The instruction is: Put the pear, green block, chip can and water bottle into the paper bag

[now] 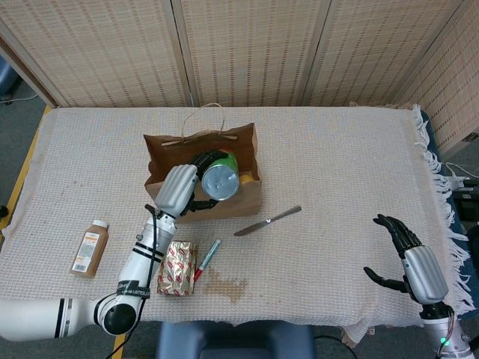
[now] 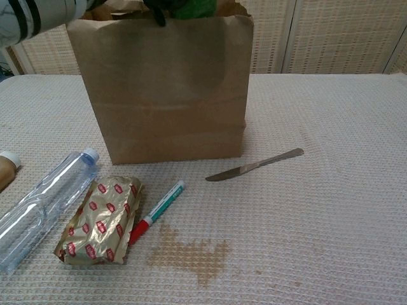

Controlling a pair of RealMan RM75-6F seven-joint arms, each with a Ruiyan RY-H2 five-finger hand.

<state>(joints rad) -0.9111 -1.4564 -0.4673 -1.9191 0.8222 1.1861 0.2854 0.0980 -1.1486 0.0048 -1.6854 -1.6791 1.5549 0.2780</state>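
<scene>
My left hand (image 1: pixel 182 191) grips the green chip can (image 1: pixel 219 179) and holds it, silver end towards the camera, in the open mouth of the brown paper bag (image 1: pixel 243 200). A bit of yellow (image 1: pixel 244 179) shows inside the bag beside the can. In the chest view the can's green side (image 2: pixel 194 7) and dark fingers (image 2: pixel 156 9) show just above the bag's (image 2: pixel 165 89) rim. The clear water bottle (image 2: pixel 44 206) lies on the cloth left of the bag; my left arm hides it in the head view. My right hand (image 1: pixel 410 259) hovers open at the front right. No green block is visible.
A table knife (image 1: pixel 267 221) lies right of the bag. A red and green marker (image 1: pixel 207 259) and a gold snack packet (image 1: pixel 177 268) lie in front of it, near a brown stain (image 1: pixel 227 286). A small brown bottle (image 1: pixel 90 248) lies at the front left.
</scene>
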